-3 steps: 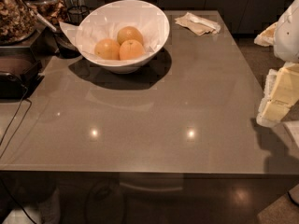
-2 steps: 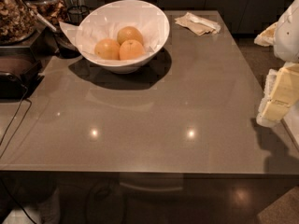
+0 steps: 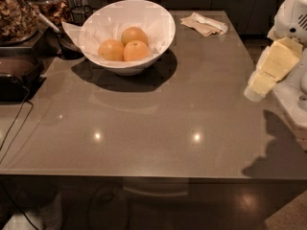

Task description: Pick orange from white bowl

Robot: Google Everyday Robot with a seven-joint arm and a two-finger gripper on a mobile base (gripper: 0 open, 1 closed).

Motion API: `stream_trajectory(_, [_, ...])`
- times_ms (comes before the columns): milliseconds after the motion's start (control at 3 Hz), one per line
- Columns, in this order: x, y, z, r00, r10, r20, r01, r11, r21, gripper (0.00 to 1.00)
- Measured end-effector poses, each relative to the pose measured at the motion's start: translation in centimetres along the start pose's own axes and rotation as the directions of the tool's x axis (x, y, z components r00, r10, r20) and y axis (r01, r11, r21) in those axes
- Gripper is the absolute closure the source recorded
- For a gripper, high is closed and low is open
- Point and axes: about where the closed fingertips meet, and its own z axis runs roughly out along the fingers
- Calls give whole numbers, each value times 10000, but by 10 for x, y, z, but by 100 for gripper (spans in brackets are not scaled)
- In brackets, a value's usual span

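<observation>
Camera view tells us nothing is picked yet: three oranges (image 3: 135, 51) lie in the white bowl (image 3: 158, 14) upper left, while our gripper (image 3: 268, 73) hangs at the right edge, well apart, and we cannot tell how open it is.

Three oranges (image 3: 123, 46) sit in the white bowl (image 3: 128, 69) at back-left; claw (image 3: 261, 83) at right edge.

No text, label, brand or number can be read on the white bowl (image 3: 151, 23), the oranges (image 3: 135, 51) or the table (image 3: 144, 147); the gripper (image 3: 263, 80) hangs at the right edge, unmarked too
</observation>
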Motion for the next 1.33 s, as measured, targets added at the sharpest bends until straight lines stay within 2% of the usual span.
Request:
stream_trajectory(333, [-20, -25, 9, 9875, 1572, 81, -1567, 9868, -414, 0])
stream_trajectory(667, [-54, -43, 27, 9798, 1908, 599, -1832, 9765, -1131, 0])
stream_trajectory(1000, [-60, -49, 28, 9775, 1927, 857, -1839, 9778, -1006, 0])
stream_trajectory(1333, [-92, -50, 39, 9749, 1907, 1150, -1755, 9759, -1299, 0])
